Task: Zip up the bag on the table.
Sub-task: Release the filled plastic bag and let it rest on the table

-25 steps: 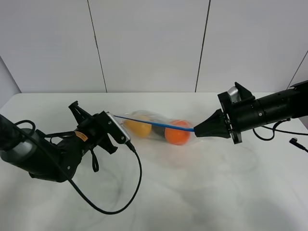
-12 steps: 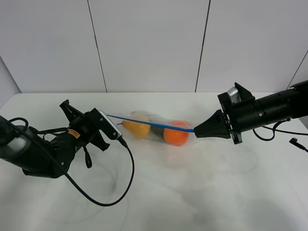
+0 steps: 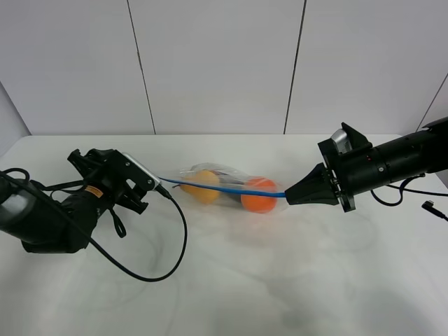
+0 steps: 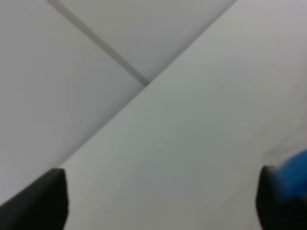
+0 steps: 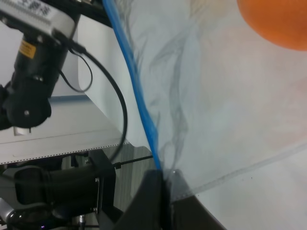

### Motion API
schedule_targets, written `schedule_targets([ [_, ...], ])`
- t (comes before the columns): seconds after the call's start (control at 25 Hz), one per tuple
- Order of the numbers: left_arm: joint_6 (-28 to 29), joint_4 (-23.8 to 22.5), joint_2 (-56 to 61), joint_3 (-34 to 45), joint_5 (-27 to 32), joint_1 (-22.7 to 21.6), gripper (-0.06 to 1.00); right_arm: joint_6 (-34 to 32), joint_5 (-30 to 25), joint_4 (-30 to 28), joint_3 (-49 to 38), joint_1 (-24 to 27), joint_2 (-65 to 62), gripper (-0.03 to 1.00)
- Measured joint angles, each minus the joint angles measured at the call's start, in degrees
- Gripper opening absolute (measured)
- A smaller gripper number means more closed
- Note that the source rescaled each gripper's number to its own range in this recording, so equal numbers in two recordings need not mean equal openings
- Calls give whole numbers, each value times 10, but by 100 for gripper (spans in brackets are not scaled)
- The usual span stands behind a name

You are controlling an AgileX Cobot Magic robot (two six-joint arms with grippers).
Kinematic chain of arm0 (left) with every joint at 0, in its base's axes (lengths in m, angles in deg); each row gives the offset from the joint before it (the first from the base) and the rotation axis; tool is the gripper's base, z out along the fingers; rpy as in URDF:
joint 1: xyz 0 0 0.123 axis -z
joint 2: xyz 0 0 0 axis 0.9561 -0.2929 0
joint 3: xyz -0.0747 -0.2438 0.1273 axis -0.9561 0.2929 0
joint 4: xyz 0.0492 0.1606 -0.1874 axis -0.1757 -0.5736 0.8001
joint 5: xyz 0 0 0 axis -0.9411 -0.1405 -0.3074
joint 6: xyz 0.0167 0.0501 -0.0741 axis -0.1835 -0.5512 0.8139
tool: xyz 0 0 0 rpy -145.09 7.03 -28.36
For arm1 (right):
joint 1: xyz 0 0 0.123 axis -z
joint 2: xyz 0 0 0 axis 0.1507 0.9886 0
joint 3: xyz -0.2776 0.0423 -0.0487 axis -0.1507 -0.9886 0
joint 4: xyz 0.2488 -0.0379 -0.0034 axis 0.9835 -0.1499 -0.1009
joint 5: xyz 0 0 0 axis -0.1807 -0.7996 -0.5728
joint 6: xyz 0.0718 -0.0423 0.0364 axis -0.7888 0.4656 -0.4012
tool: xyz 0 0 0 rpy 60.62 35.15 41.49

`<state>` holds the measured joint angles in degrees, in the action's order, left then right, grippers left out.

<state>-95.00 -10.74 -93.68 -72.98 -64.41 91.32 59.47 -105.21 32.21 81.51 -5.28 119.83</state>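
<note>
The clear bag [image 3: 224, 187] lies mid-table [image 3: 280, 280] with a yellow pear [image 3: 203, 186], an orange fruit [image 3: 257, 201] and a dark item [image 3: 228, 197] inside. Its blue zipper strip [image 3: 224, 187] runs taut between the grippers. My right gripper [image 3: 288, 194] is shut on the strip's right end; the right wrist view shows the closed fingertips [image 5: 162, 184] pinching the blue strip [image 5: 134, 81] below the orange fruit [image 5: 278, 19]. My left gripper [image 3: 145, 176] is at the strip's left end. In the left wrist view [image 4: 163, 191] its fingers [image 4: 45, 201] stand wide apart, with a blue blur beside one.
A black cable [image 3: 175, 245] loops from the left wrist over the table's front. Another cable [image 3: 427, 205] lies at the right edge. A panelled wall [image 3: 210, 63] stands behind the table. The left arm [image 5: 33, 72] shows in the right wrist view.
My left gripper has travelled leftwards with the blue strip's left end. The strip now hangs lower. The right gripper has barely moved.
</note>
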Motion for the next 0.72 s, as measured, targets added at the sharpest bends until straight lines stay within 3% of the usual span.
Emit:
schedule_targets([
  [0.12, 39, 0, 0, 0, -2, -36, 95, 0, 0, 0, 0, 0, 0, 0],
  [0.36, 209, -11, 0, -4, 22, -113, 95, 0, -1, -1, 0, 0, 0, 0],
  [0.48, 295, -65, 0, -17, 84, -148, 95, 0, -1, -1, 0, 0, 0, 0],
  [0.6, 387, -148, 1, -40, 179, -174, 95, -1, -1, -1, 0, 0, 0, 0],
  [0.72, 459, -230, 6, -74, 326, -180, 95, -2, -1, -1, 0, 0, 0, 0],
])
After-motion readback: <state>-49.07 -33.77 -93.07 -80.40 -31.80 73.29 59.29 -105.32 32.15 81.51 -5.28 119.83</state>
